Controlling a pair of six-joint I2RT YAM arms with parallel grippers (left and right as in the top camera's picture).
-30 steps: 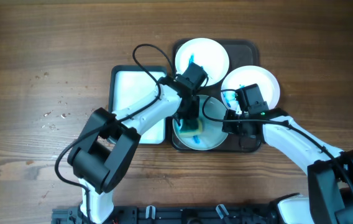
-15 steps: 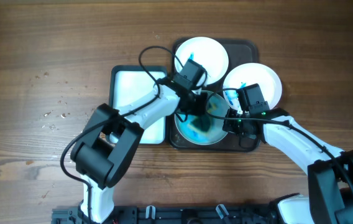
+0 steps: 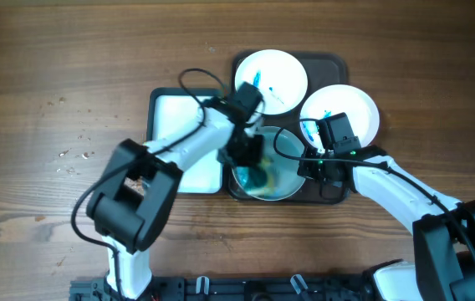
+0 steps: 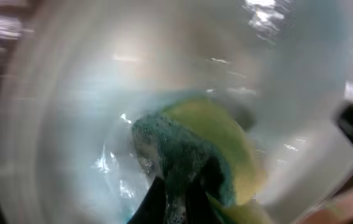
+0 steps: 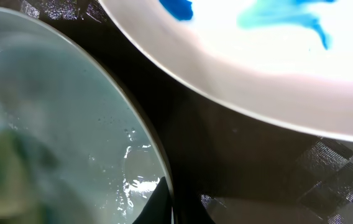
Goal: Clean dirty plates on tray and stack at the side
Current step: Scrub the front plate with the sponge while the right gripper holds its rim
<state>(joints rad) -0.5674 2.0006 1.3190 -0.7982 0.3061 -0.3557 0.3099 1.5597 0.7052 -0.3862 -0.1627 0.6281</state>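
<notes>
The overhead view looks straight down from well above the table (image 3: 53,84), taking in the whole tray (image 3: 339,59) and all three plates (image 3: 271,75) at once. The left wrist view sits very close over the wet front plate (image 3: 286,167), looking down into it, so that the plate and a green sponge (image 4: 214,149) fill the blurred picture. The right wrist view, equally close and low, faces across that same plate's rim and the dark tray to a blue-smeared plate (image 5: 276,56) beyond.

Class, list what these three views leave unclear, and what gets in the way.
Overhead: the left gripper is hidden under its own wrist, above the wet round white plate.
Left wrist: motion blur smears the green-yellow sponge and plate rim.
Right wrist: right gripper cut off at the bottom edge; grip unreadable.
</notes>
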